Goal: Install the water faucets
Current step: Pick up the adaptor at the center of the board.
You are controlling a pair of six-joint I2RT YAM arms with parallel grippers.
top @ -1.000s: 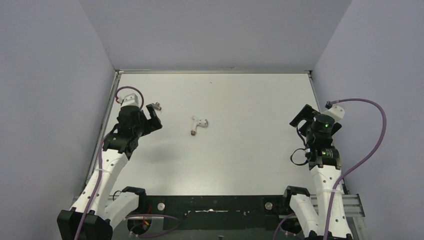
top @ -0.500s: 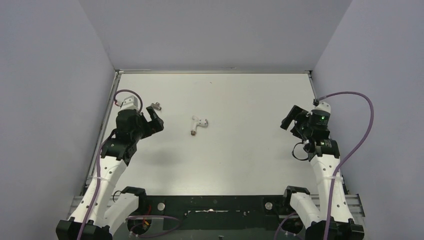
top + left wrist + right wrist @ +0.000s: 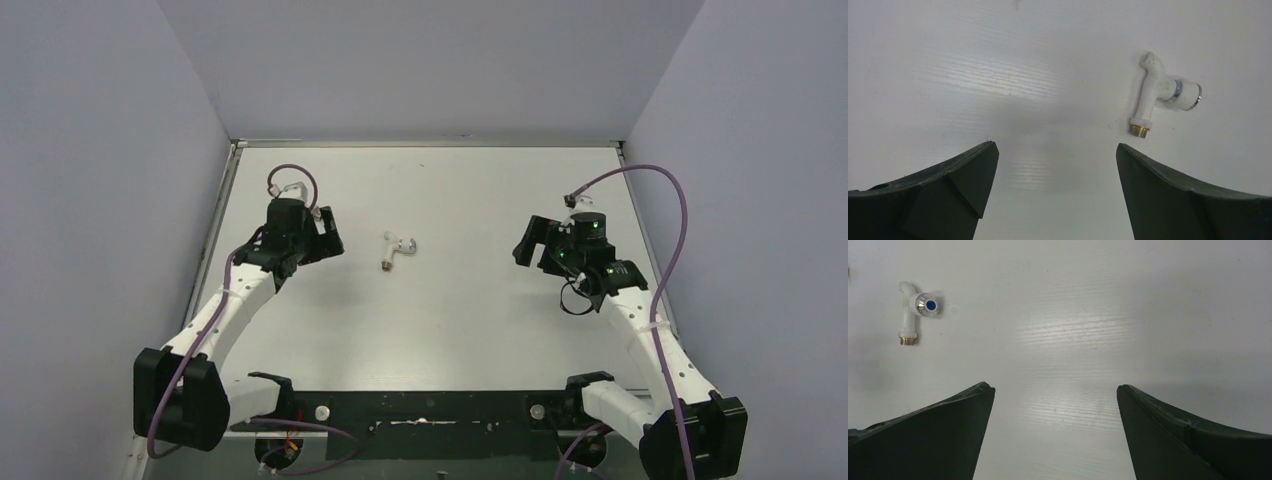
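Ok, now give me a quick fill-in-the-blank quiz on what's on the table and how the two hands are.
1. The tap lies on the table ____ the left hand and the right hand.
2. The dot on the tap's round knob is ____.
3. Both hands are ____ and hold nothing.
4. The body of the tap is ____ in colour.

Missing words: between; blue; open; white.

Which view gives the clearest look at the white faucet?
Left wrist: the white faucet is largest there, with spout, brass thread and knob seen side-on. Right wrist shows the faucet smaller, but with the knob's blue dot. Top external shows it tiny, details lost.
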